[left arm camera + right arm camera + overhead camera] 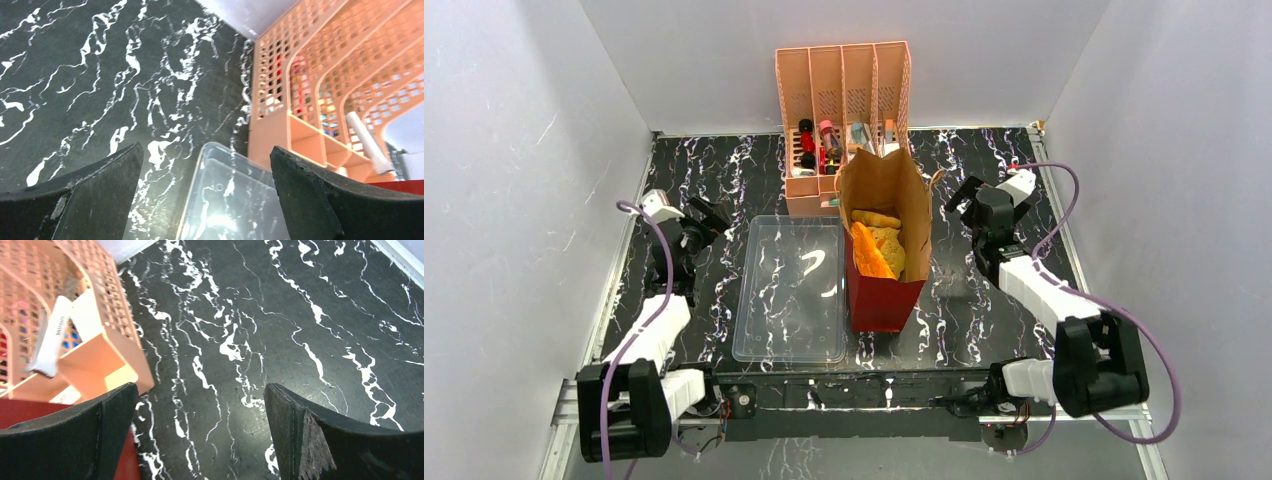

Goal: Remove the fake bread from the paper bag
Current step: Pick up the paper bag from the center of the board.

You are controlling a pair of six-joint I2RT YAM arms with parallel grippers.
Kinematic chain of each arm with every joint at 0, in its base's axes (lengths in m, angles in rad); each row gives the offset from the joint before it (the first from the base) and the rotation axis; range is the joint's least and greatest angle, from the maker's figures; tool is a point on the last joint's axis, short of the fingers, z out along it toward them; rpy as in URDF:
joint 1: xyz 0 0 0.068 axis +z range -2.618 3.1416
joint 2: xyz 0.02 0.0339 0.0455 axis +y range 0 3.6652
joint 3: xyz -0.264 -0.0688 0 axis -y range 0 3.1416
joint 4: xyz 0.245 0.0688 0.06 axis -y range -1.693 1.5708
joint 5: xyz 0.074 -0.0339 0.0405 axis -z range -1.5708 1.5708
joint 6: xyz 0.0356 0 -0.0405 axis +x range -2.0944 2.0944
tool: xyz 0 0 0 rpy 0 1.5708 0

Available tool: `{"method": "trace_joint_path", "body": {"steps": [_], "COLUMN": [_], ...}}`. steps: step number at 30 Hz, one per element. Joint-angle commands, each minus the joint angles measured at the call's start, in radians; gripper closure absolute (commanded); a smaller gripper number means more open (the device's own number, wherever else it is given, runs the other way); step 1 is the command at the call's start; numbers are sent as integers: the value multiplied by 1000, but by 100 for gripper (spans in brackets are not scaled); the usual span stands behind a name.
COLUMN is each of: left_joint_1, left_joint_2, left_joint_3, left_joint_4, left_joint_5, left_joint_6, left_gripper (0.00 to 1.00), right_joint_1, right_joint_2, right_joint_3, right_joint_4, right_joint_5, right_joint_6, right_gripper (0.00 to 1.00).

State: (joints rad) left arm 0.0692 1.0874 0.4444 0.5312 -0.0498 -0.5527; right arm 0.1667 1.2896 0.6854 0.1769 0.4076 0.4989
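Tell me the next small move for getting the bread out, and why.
Probably swing the left gripper toward the paper bag: it is open and empty, and the fake bread lies exposed inside.

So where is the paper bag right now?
In the top view the bag sits mid-table, just right of the clear tray and in front of the pink organizer, with bread showing in its open mouth.

Brown-and-red paper bag (pixel 886 262), golden-orange fake bread (pixel 877 240)
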Motion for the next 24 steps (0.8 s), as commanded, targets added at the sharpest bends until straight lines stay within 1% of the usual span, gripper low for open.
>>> {"method": "trace_joint_path", "body": {"steps": [1,3,5,8,12,14,16,24], "left_joint_1": [-3,-11,-45,-162,-397,-488,-548,-711], "left_joint_2": [-110,-148,-174,-187,-128,-108,-104,-152], "left_joint_3": [45,54,76,145,280,326,352,412], "left_joint_4": [-21,-29,-36,-65,-199,-251,-295,-477], "left_joint_5": [78,125,177,198,166,138,112,44], "left_joint_6": [-84,-119,-138,-98,35,88,117,144], "left_gripper": [2,2,2,2,2,2,2,2], "right_joint_1": [31,30,29,29,29,29,28,28], "right_joint_2": [-124,-127,-107,-65,-46,-57,-80,-98], "right_joint_3": [-25,-13,17,63,83,79,69,67], "right_joint_4": [65,33,-13,-85,-148,-163,-164,-198], "right_joint_5": [111,114,83,44,60,79,89,119], "right_joint_6": [-36,-8,1,15,60,73,78,80], "right_gripper": [2,2,2,2,2,2,2,2]}}
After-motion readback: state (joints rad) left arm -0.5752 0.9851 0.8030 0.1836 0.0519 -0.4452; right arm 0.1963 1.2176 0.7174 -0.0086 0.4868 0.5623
